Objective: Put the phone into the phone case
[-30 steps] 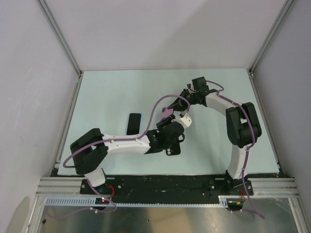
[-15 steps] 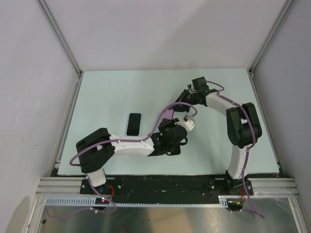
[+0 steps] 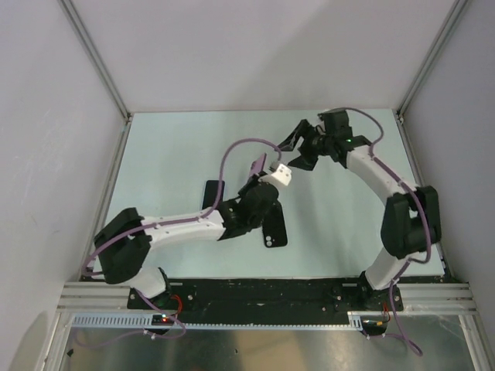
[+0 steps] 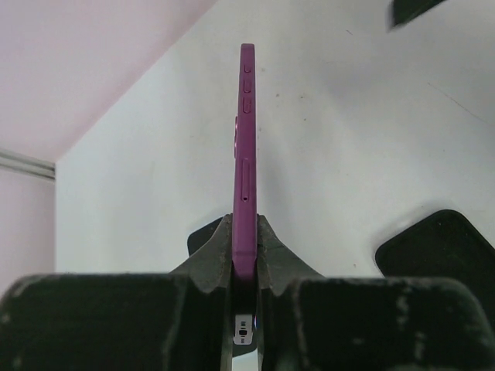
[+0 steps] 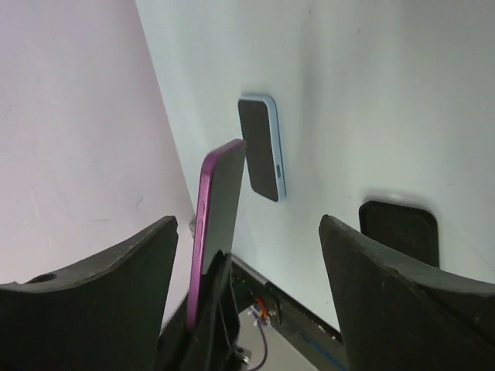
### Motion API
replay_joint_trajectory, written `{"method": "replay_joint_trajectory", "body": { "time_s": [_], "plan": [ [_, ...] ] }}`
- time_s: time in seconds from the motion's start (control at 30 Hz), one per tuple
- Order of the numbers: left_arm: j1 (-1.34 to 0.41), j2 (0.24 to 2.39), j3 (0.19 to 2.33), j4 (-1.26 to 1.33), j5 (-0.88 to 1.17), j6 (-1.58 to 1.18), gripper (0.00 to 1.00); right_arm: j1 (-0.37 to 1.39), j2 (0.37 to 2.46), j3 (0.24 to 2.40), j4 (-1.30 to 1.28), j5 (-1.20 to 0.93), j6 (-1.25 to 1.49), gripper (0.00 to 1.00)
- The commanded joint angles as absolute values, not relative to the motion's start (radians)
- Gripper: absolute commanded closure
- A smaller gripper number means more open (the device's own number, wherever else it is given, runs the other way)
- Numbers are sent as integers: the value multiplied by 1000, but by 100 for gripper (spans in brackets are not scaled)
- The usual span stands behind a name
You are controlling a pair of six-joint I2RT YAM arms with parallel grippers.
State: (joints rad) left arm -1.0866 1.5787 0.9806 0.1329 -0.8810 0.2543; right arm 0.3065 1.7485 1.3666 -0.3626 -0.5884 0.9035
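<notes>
Left gripper (image 4: 246, 232) pinches the purple phone (image 4: 246, 116), right gripper (image 5: 247, 232) is spread; phone is not yet inside the black phone case (image 3: 272, 230).

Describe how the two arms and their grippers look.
Both the left arm and right arm have white tubular links with bulky black joint housings. A purple cable loops loosely along each. The left gripper and right gripper carry matte black wedge-shaped fingers.

Purple phone (image 4: 245, 154) base hidden between jaws, table phone (image 3: 210, 192) partly under left arm (image 3: 178, 226).
</notes>
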Motion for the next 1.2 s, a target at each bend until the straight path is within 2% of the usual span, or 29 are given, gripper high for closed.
{"method": "replay_joint_trajectory", "body": {
  "time_s": [0.0,0.2,0.4,0.5,0.7,1.03,1.1,1.17],
  "plan": [
    [-1015,1443,978,99,-793,74,100,267,1568,1339,-383,-396,849,20],
    [-917,1354,1003,-58,-674,-112,100,292,1398,1150,-399,-227,797,21],
    [-813,1248,1066,-271,-544,-288,100,536,1292,934,-399,49,791,32],
    [-758,1188,1091,-344,-444,-361,100,638,1316,905,-419,151,824,37],
    [-707,1103,1127,-444,-309,-423,100,739,1421,889,-399,196,775,45],
    [-648,1045,1141,-492,-132,-447,100,783,1602,888,-296,218,642,53],
    [-642,1041,1140,-499,-116,-445,100,782,1620,888,-276,209,618,59],
    [-636,1039,1140,-503,-95,-444,100,780,1638,888,-257,196,591,70]
  ]
}}
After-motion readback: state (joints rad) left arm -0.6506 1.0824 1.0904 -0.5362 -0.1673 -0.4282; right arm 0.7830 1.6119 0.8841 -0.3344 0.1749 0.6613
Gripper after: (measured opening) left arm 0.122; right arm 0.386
